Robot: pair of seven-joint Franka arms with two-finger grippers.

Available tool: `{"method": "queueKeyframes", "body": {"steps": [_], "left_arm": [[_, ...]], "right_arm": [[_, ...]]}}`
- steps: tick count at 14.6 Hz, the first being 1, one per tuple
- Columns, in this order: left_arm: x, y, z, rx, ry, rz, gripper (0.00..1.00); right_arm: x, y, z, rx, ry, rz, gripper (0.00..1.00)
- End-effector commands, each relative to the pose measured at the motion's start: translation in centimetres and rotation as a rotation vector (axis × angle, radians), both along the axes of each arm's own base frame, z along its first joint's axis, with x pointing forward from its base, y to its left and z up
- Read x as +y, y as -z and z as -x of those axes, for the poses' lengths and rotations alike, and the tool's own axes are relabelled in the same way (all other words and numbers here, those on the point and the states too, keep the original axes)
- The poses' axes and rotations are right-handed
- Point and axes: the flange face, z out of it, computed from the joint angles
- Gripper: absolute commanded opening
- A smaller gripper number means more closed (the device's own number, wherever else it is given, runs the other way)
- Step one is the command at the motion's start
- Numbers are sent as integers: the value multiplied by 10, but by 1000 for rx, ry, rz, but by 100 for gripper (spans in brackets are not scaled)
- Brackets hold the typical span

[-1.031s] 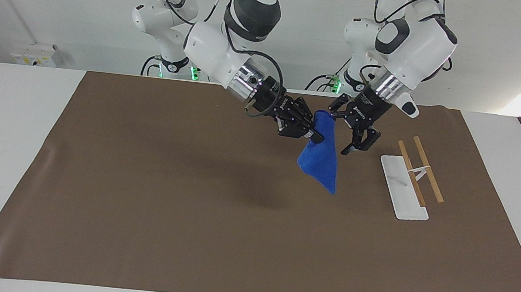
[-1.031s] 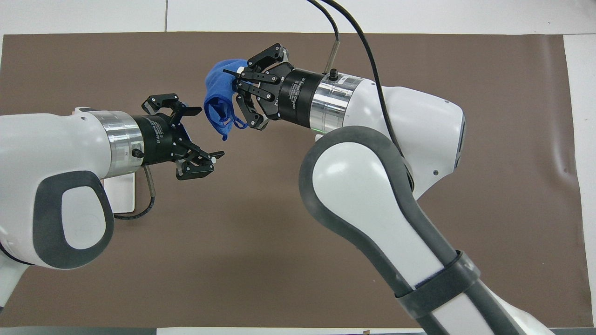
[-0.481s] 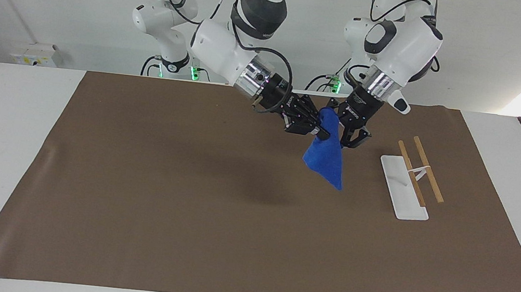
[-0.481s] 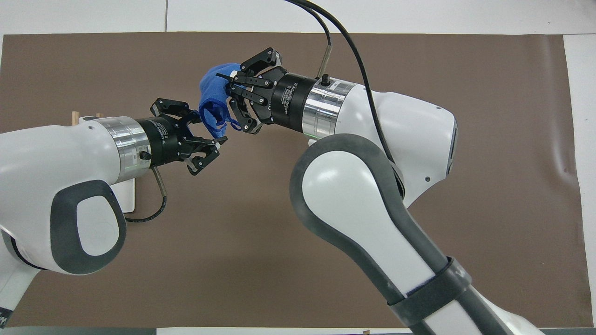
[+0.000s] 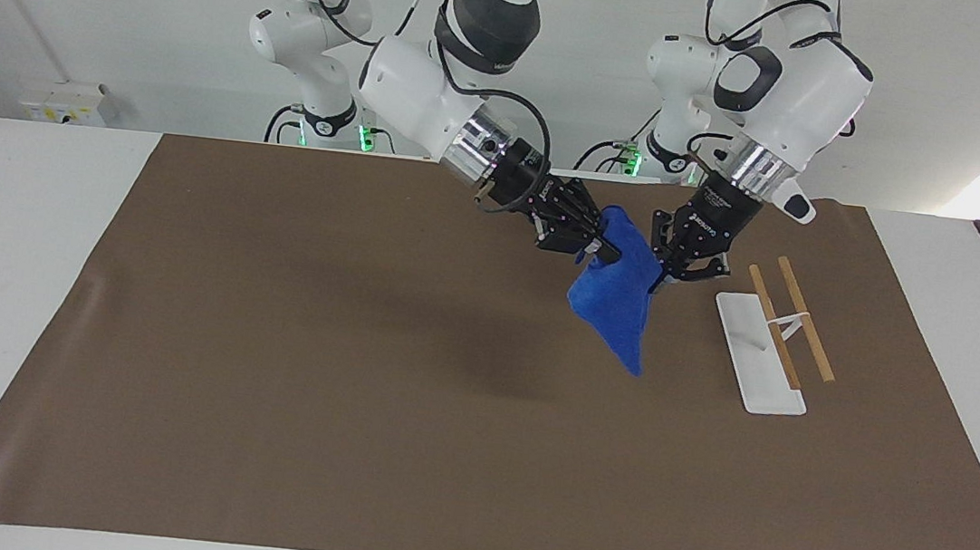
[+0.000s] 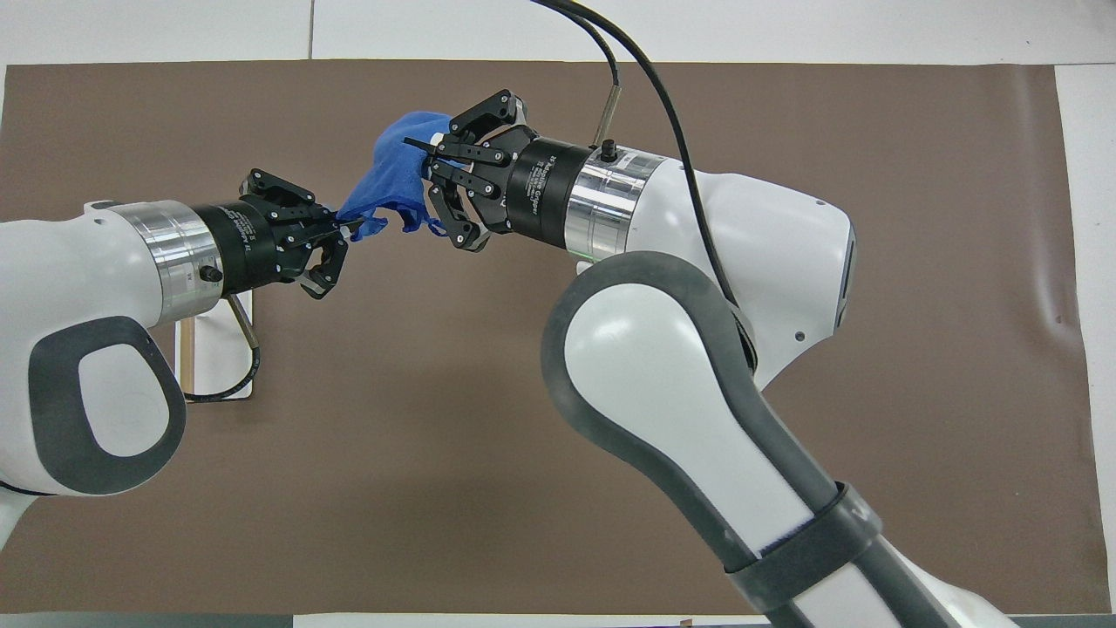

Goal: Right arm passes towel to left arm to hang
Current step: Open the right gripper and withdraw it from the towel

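Left gripper [image 6: 342,228] has clamped the towel [image 6: 392,174].
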Motion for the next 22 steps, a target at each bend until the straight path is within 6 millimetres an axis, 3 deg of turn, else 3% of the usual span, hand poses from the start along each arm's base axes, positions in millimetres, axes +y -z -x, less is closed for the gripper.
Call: {"method": "queueKeyframes", "body": {"steps": [1,3,6,8,10,13,17,22], "left_arm": [[12,-7,-9,-46,21,-15,0],[15,-12,-9,-59,27,-30,0],[15,-20,-8,-136,125,-255,0],[13,-25,-8,-172,166,-350,0],[14,-24,-8,-189,195,-415,0],[14,-23,-7,-219,258,-557,0],[33,-19,-7,-234,352,-730,0],[56,-12,-3,-247,453,-845,0]], "right_arm": [[1,-3,0,-6,24,-13,0],[2,-3,0,-9,21,-10,0],[1,-2,0,-39,8,9,0],[0,0,-1,-94,-15,42,99],[-1,6,0,-226,-86,141,100],[-22,23,-10,-433,-211,387,100],[-81,48,-29,-606,-401,743,100],[-173,73,-39,-659,-882,1045,100]]}}
